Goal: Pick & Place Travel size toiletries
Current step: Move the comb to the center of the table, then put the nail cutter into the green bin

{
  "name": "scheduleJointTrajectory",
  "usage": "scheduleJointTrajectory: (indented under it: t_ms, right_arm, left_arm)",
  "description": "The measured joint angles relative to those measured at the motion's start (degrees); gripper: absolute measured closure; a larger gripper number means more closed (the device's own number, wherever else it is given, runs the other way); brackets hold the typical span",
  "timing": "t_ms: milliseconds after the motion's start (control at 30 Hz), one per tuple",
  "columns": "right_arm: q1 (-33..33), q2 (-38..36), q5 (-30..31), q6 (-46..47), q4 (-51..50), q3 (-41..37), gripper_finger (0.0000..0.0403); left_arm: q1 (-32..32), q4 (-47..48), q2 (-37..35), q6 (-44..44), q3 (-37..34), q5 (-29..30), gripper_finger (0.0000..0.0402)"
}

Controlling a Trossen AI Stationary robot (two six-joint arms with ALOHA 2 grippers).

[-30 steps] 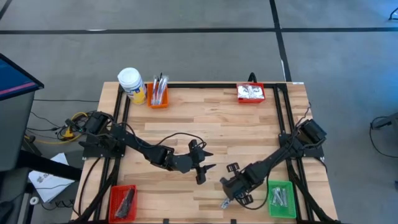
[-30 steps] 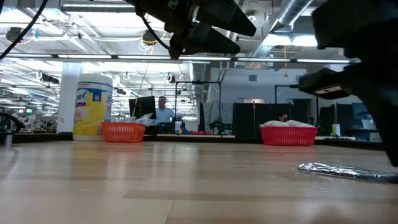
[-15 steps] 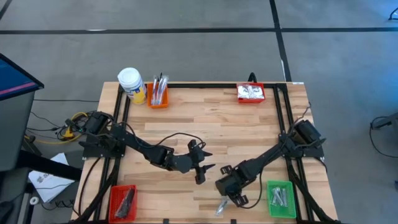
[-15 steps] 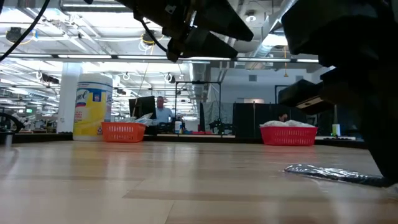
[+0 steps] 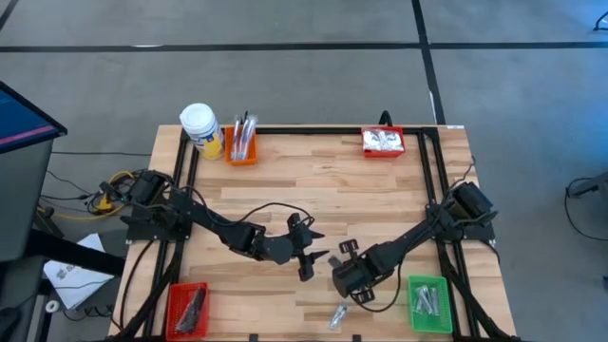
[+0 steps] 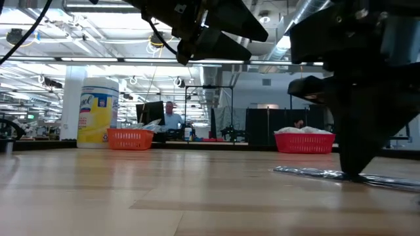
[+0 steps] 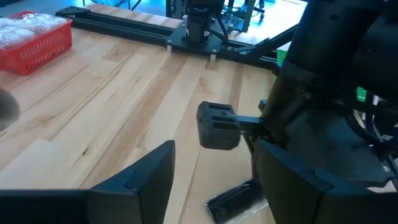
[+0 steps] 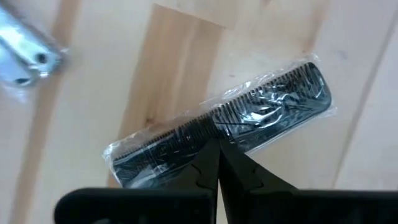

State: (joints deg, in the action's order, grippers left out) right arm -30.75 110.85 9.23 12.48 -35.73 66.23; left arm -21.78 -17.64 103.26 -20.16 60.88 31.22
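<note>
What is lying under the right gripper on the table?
Under the shut right gripper lies a black comb wrapped in clear plastic, flat on the wooden table. The fingertips cover part of its middle edge.

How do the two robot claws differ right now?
The left gripper has its fingers spread apart, while the right gripper has its fingers pressed together. The left gripper hangs above the middle of the table with nothing in it, while the right gripper sits lower, nearer the front edge, its tips right over a wrapped black comb. Both are dark, two-fingered claws on dark jointed arms.
</note>
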Motion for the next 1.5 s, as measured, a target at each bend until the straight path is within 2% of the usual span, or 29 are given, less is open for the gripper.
scheduleJointTrajectory:
  t_ms: [233, 367, 467, 633, 700, 800, 867, 1000, 1067, 1133, 1267, 1433, 1500]
  right_arm:
    - [1.2, 0.1, 4.1, -0.5, -0.3, -0.1, 0.0403]
    - [2.1, 0.2, 12.2, -0.1, -2.0, -0.1, 0.0403]
    - [2.4, 0.5, 17.9, 2.5, -7.9, 0.9, 0.0403]
    - [1.6, -0.6, 19.2, 4.1, -15.2, 4.3, 0.0403]
    - [0.4, -2.2, 18.6, 3.1, -15.1, 5.1, 0.0403]
    - [-1.5, -6.2, 14.5, 0.0, -12.9, 5.1, 0.0403]
    - [-2.9, -9.0, 9.5, -3.1, -9.3, 5.1, 0.0403]
    - [-5.6, -13.2, -6.0, -8.6, -1.4, 3.6, 0.0403]
    - [-6.6, -13.4, -12.3, -10.5, -0.4, 3.0, 0.0403]
    - [-7.4, -12.2, -13.7, -13.5, -0.4, 2.9, 0.0403]
    - [-7.3, -8.0, -12.5, -16.0, 1.0, 2.7, 0.0403]
    - [-5.0, -5.1, -23.1, -16.5, 4.0, 2.7, 0.0403]
    - [-4.5, -4.6, -25.6, -17.4, 5.3, 2.7, 0.0403]
  left_arm:
    - [0.0, -0.1, 0.0, 0.0, 0.0, 0.0, 0.0188]
    - [0.0, -0.1, 0.0, 0.0, 0.0, 0.0, 0.0188]
    - [0.0, -0.1, 0.0, 0.0, 0.0, 0.0, 0.0188]
    - [0.0, -0.1, 0.0, 0.0, 0.0, 0.0, 0.0188]
    - [0.0, -0.1, 0.0, 0.0, 0.0, 0.0, 0.0188]
    - [0.0, -0.1, 0.0, 0.2, 0.0, 0.0, 0.0188]
    - [0.0, -0.1, 0.0, 0.2, 0.0, 0.0, 0.0188]
    - [0.0, -0.1, 0.0, 0.2, 0.0, 0.0, 0.0188]
    - [0.0, -0.1, 0.0, 0.2, 0.0, 0.0, 0.0188]
    - [0.0, -0.1, 0.0, 0.2, 0.0, 0.0, 0.0188]
    - [0.0, -0.1, 0.0, 0.2, 0.0, 0.0, 0.0188]
    - [0.0, -0.1, 0.0, -0.1, 0.0, 0.0, 0.0188]
    - [-0.1, -0.1, 0.0, -0.1, 0.0, 0.0, 0.0188]
